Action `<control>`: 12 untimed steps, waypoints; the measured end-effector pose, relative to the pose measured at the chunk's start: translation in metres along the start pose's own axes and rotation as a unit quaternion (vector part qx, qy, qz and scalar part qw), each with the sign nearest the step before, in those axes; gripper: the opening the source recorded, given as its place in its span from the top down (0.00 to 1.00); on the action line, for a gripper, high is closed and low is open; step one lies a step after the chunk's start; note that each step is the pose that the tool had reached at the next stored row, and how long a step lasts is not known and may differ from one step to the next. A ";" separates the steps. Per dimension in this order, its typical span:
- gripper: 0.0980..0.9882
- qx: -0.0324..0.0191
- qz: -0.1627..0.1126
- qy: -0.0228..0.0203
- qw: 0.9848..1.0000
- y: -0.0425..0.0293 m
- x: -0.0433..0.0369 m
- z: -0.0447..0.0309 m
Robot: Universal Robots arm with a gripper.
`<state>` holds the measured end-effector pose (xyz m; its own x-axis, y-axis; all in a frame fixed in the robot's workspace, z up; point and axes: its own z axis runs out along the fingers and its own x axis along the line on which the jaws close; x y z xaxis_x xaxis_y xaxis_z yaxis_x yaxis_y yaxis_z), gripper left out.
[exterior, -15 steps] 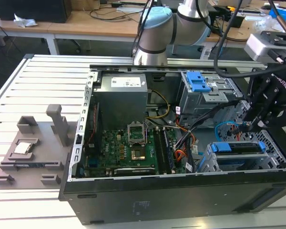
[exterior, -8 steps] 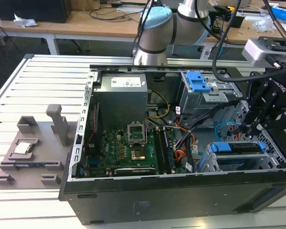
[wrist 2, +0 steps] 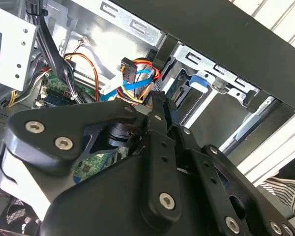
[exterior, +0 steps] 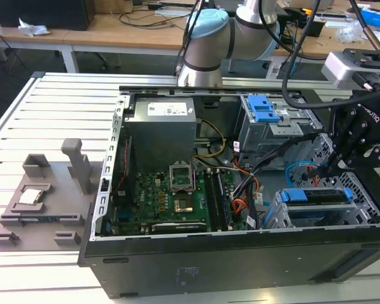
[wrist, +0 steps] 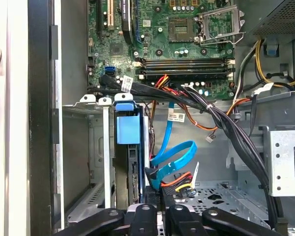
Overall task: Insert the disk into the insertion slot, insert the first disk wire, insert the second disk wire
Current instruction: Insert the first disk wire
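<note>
Slatted pale bench (exterior: 50, 107) fills the exterior view, with cluttered wooden desks behind it. On it lies an open black computer case (exterior: 209, 272), and on the exterior view's left a grey fixture plate (exterior: 38, 202). The robot arm (exterior: 206, 44) rises behind the case. Inside are a grey power supply (exterior: 161, 123) and a green motherboard (exterior: 171, 196).

Toward the exterior view's right sits the insertion slot (exterior: 275, 212) (wrist: 83, 162), a low perforated grey cage. The disk (exterior: 316, 196) (wrist: 132, 172) is seated in its bay, its blue carrier showing at the open end.

The claw (exterior: 332, 168) (wrist 2: 157, 101) (wrist: 157, 194) hangs just beside that end of the disk. Its fingers (wrist: 146, 216) are drawn together with barely a gap. A blue data cable (wrist: 174, 152) (wrist 2: 135, 84) loops down to a black connector (wrist: 151, 176) right at the fingertips; whether they pinch it I cannot tell. A red, yellow and black wire bundle (wrist: 183, 183) lies just beside it.
</note>
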<state>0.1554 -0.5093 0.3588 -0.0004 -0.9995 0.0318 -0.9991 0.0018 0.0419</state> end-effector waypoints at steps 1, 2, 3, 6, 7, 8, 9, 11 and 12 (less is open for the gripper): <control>0.93 0.000 0.000 0.000 1.000 0.0000 0.0001 0.0000; 0.93 0.000 0.000 0.000 1.000 -0.0004 0.0023 0.0002; 0.93 0.000 0.001 0.000 1.000 -0.0008 0.0051 0.0002; 0.93 0.000 0.001 0.000 1.000 -0.0015 0.0129 0.0008; 0.93 0.000 0.002 0.001 1.000 -0.0017 0.0162 0.0014; 0.93 0.000 0.002 0.001 1.000 -0.0018 0.0174 0.0020; 0.93 0.000 0.002 0.001 1.000 -0.0018 0.0181 0.0032; 0.93 0.000 0.002 0.001 1.000 -0.0019 0.0188 0.0067; 0.93 0.000 0.002 0.001 1.000 -0.0021 0.0188 0.0089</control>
<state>0.1571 -0.5284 0.3504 -0.0044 -0.9994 0.0334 -0.9991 0.0058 0.0421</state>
